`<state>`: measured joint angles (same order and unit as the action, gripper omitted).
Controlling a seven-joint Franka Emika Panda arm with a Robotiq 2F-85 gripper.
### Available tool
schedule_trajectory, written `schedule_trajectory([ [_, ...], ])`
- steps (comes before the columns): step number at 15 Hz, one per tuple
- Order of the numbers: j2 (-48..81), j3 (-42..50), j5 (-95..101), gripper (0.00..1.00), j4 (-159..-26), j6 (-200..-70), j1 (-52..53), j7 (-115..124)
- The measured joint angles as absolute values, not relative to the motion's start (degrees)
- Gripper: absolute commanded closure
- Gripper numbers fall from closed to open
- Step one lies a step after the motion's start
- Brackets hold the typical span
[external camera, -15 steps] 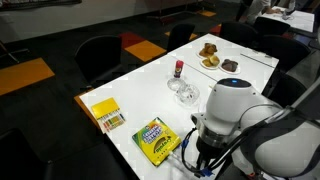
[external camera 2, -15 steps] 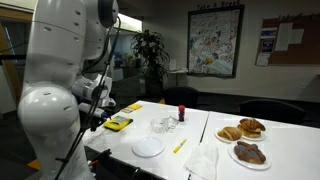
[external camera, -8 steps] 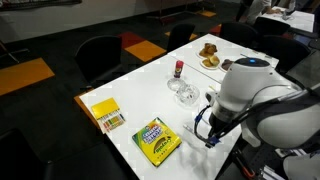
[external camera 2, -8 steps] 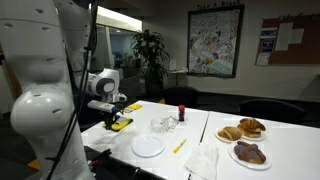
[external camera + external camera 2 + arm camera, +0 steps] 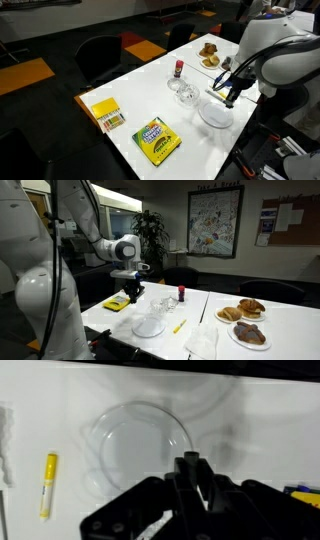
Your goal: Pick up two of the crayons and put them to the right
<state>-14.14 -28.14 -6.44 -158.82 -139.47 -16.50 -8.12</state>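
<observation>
Hovering | fingers [image 5: 190,463] pinched nearly together, can't tell what's held | glass dish [image 5: 140,445] just below | risk: descent clips dish rim

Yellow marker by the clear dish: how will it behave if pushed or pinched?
Likely rolls: the yellow marker looks a thin round stick lying flat on the smooth white table. Probably light and stiff, but slim enough that a hard pinch might snap it.

Only one loose marker [image 5: 47,485] is seen, a short thin yellow stick that is laid flat on the white table [image 5: 265,415]. It is placed well apart from the round plate [image 5: 98,432], at the left side of the wrist view. In an exterior view it [image 5: 180,326] is shown lying diagonally.
</observation>
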Motion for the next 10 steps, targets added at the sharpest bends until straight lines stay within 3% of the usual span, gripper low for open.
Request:
schedule_trajectory([
  [4,-17.22,-13.23,7.95,0.96,-158.78,-134.87,-11.65,-7.96],
  [10,-16.72,-7.09,35.30,0.96,-158.96,-138.47,-11.74,0.55],
])
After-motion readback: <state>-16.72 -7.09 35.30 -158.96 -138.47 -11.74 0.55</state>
